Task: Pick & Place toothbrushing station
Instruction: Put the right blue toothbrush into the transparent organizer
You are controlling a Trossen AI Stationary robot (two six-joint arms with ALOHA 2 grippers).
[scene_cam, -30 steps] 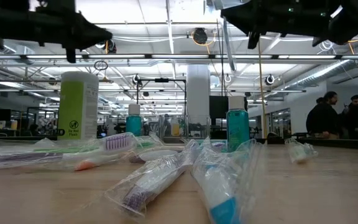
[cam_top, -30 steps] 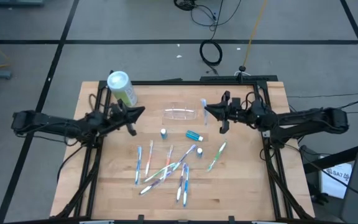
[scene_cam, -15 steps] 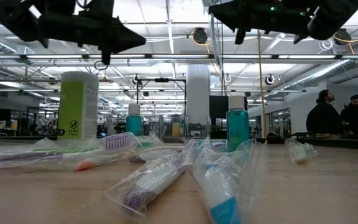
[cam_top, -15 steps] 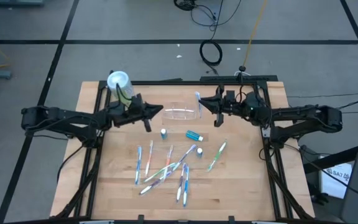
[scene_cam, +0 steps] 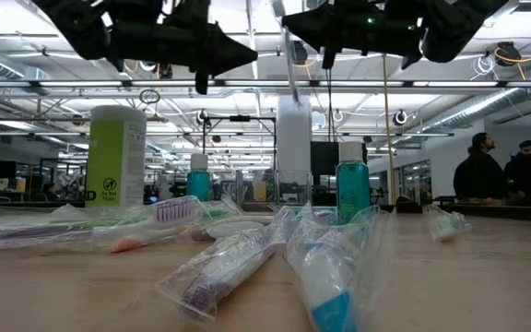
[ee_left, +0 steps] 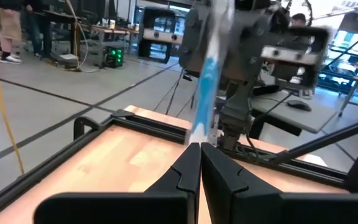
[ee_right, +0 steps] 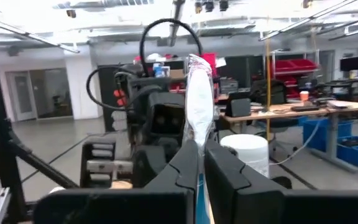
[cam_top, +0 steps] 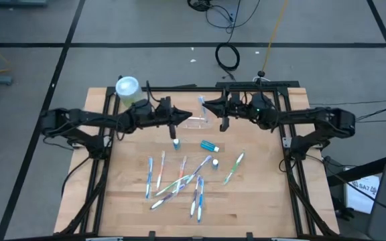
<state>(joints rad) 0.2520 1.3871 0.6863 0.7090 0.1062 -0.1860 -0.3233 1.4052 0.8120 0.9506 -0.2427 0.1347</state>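
Note:
The toothbrushing station (cam_top: 193,122), a small clear plastic holder, rests on its base at the table's far middle. My left gripper (cam_top: 183,115) hovers shut and empty just left of it. Facing it from the right, my right gripper (cam_top: 204,104) is shut on a plastic-wrapped blue-and-white toothbrush (ee_right: 199,93). That toothbrush (ee_left: 207,68) also stands right in front of my left fingertips (ee_left: 199,147). In the low view both grippers hang high above the table, left gripper (scene_cam: 247,53) and right gripper (scene_cam: 286,20). My right gripper pinches the wrapped toothbrush between its two fingers at the wrapper (ee_right: 197,140). The fingers come about level from the table's right and lie across it. The toothbrush stands roughly upright, sticks out above and below the fingers, and is lifted clear of the table (scene_cam: 291,66).
A green canister with a white lid (cam_top: 129,90) stands at the far left. A small bottle (cam_top: 177,142) and a teal tube (cam_top: 209,145) lie near the holder. Several wrapped toothbrushes (cam_top: 179,181) are scattered over the near middle. People (scene_cam: 491,175) stand beyond the table.
Both grippers have moved toward the table's middle and toward each other, staying shut. The left went right past the canister. The right went left, carrying the wrapped toothbrush upright, to a place above the clear holder.

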